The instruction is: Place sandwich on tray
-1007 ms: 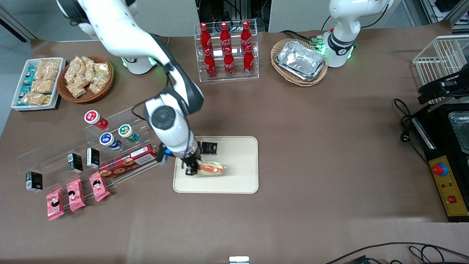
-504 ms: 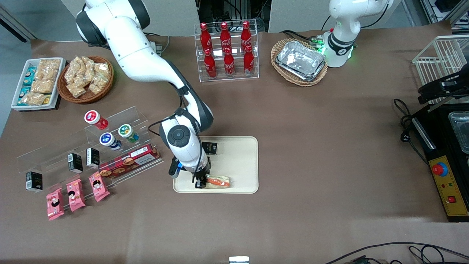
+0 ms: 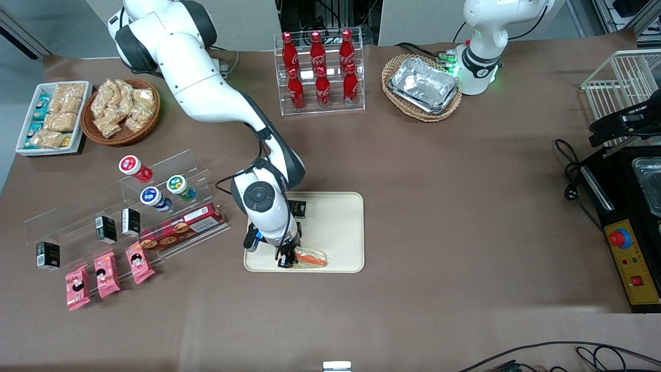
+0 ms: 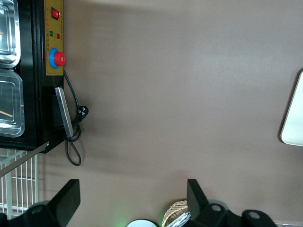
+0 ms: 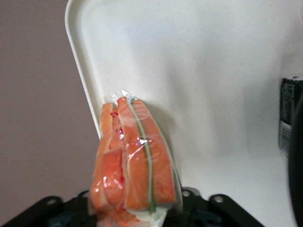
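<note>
The sandwich (image 3: 311,258), a clear-wrapped wedge with orange and green layers, lies low at the cream-beige tray (image 3: 341,227), by the tray's edge nearest the front camera. My right gripper (image 3: 287,258) is shut on the sandwich's wide end. In the right wrist view the sandwich (image 5: 132,161) sticks out from the gripper (image 5: 137,210), its tip close to the tray's rim (image 5: 78,71). I cannot tell whether the tip touches the tray. The tray's edge also shows in the left wrist view (image 4: 293,118).
A small black box (image 3: 297,208) lies on the tray, farther from the front camera than the sandwich; it also shows in the right wrist view (image 5: 289,113). A clear stepped shelf (image 3: 129,206) with small bottles, boxes and pink packets stands beside the tray, toward the working arm's end.
My gripper has carried the sandwich nearer to the front camera, from the tray's middle to its near edge, and lower. The black box has not moved.
</note>
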`<move>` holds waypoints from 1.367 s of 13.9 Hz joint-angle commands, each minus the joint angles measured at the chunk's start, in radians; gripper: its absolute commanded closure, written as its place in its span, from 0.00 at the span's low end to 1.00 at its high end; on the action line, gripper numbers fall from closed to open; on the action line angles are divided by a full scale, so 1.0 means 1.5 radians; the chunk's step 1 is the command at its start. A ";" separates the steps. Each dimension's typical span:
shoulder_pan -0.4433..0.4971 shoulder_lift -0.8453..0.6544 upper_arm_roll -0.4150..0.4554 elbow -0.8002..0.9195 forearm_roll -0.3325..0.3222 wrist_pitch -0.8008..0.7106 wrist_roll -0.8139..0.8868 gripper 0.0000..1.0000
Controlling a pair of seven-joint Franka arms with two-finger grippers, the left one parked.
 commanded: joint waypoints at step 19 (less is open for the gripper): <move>-0.221 -0.348 -0.019 -0.017 0.004 -0.514 -0.916 0.00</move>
